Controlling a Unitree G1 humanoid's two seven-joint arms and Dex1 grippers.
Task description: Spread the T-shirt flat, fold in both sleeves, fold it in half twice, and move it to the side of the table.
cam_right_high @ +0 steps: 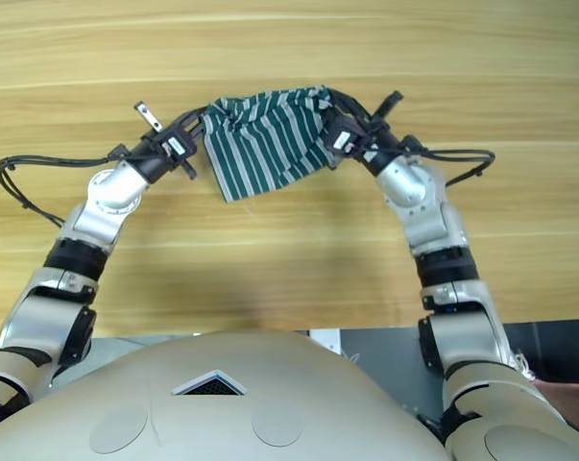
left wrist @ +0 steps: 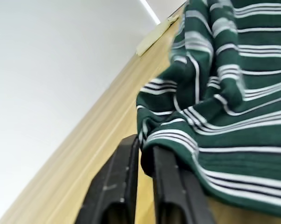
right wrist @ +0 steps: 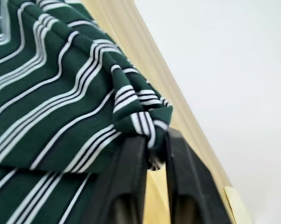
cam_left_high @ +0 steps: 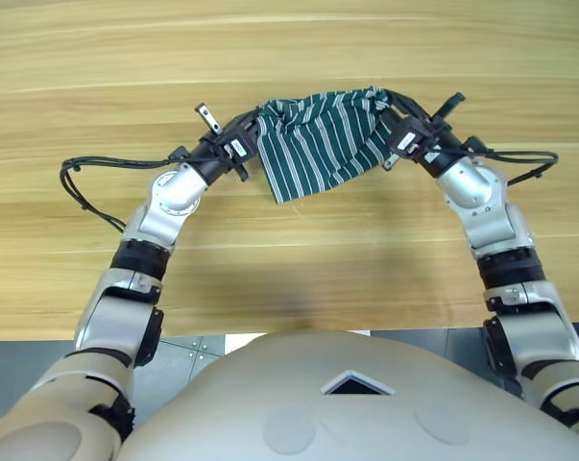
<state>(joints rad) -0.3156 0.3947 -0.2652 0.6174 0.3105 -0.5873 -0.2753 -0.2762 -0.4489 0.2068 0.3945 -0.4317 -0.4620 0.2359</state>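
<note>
Two grippers, one T-shirt (cam_left_high: 318, 144), one wooden table (cam_left_high: 289, 288).
The left gripper (left wrist: 145, 148) has its jaws clamped almost together on a fold of the green-and-white striped shirt. The right gripper (right wrist: 154, 140) pinches another bunched edge likewise. The shirt hangs crumpled between them over the table's middle, one corner drooping toward the near edge.

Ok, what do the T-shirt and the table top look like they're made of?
T-shirt: soft knit cloth, probably cotton jersey, matte, green with white stripes; it bunches and hangs in loose folds. Table: light wood or wood-look laminate with a faint sheen; long grain lines run across it, but which of the two is unclear.
</note>
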